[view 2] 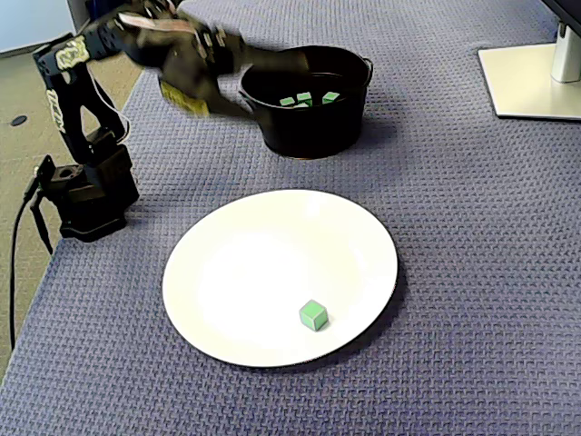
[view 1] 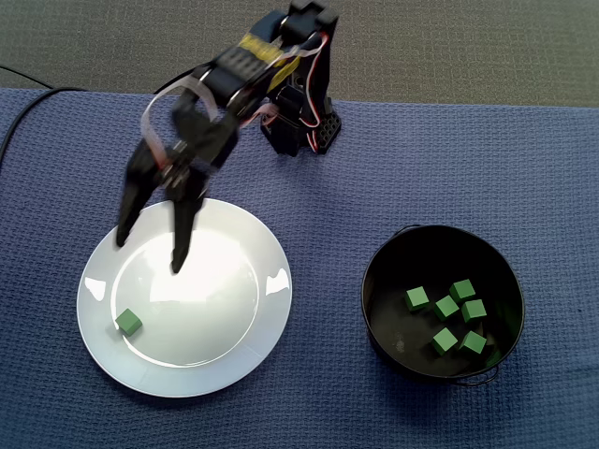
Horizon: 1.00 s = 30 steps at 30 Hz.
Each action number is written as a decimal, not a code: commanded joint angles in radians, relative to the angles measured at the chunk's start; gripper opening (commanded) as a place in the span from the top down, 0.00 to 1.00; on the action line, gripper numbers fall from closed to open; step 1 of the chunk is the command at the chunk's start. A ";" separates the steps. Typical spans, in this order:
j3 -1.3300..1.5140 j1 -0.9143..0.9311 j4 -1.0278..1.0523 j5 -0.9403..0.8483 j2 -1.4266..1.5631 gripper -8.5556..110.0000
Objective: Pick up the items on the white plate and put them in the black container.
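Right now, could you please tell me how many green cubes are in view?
7. One cube lies on the white plate, near its lower-left edge in a fixed view; six cubes sit in the black container. More could hide beneath.

Surface: blue woven cloth (view 1: 468, 168) | on it: white plate (view 1: 234, 327), black container (view 1: 440, 241), arm base (view 2: 86, 195), white stand base (view 2: 536, 82)

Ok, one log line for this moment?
hand: open, empty, above white plate | plate: one green cube | black container: six green cubes
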 commanded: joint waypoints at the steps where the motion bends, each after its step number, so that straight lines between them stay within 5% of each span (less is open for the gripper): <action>1: -0.132 0.103 0.041 -0.058 -0.189 0.63; 14: -0.250 0.156 0.110 -0.003 -0.549 0.63; 30: -0.275 0.120 -0.046 -0.074 -0.733 0.65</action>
